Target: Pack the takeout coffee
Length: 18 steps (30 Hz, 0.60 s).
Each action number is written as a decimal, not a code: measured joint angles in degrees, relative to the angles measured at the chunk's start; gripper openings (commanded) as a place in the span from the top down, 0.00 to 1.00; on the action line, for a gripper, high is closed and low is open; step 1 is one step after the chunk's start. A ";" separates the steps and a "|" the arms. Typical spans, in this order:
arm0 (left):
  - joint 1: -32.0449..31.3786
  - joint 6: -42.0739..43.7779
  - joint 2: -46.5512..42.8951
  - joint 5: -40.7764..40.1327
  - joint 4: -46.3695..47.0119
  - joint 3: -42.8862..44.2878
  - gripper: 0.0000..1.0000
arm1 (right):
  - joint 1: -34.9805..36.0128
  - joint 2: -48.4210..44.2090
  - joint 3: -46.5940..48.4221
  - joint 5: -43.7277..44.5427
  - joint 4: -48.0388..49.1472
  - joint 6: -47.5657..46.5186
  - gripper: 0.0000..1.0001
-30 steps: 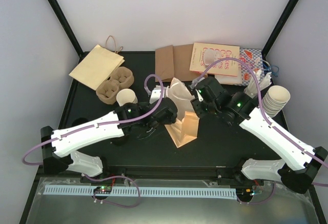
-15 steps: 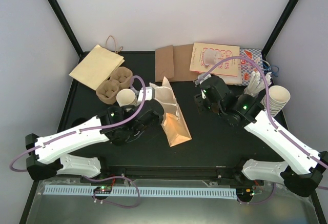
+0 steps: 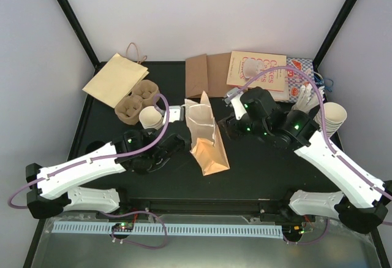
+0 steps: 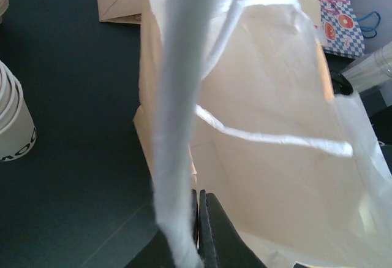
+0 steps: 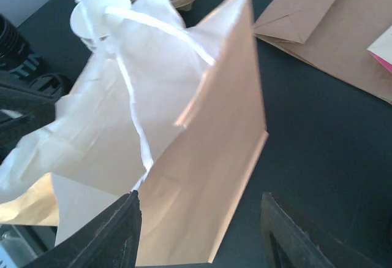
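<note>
Nr the middle of the black table, a tan upright paper bag w/ white lining & string handles is seen, mouth open. The left gripper is set at the bag's left wall, fingers pressed together, pinching the white-lined rim. The right gripper is held just beside the bag's right wall, fingers spread, nothing gripped. The takeout coffee, a white cup w/ black lid, can't be made out in any view; the bag's bottom is hidden. Farther left, a stack of lidless white paper cups is seen beside a brown pulp cup tray. A flat tan paper bag is laid at the far-left corner, and flat brown paper bags along the far edge.
</note>
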 measured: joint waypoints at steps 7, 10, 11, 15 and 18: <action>0.04 0.44 -0.26 1.25 1.88 -0.59 0.98 | 4.61 4.02 3.82 1.64 -3.39 0.57 0.43; 0.04 0.48 -0.26 1.79 2.54 -0.63 0.98 | 6.19 6.93 6.08 3.93 -5.51 1.66 0.41; 0.04 0.48 -0.26 1.99 2.71 -0.63 0.98 | 6.56 7.87 6.82 4.85 -6.27 2.21 0.40; 0.04 0.50 -0.26 2.34 3.19 -0.66 0.98 | 8.70 10.32 9.05 7.98 -9.20 5.16 0.33; 0.04 0.50 -0.26 2.58 3.80 -0.72 0.98 | 10.97 11.43 10.95 11.23 -12.31 8.28 0.30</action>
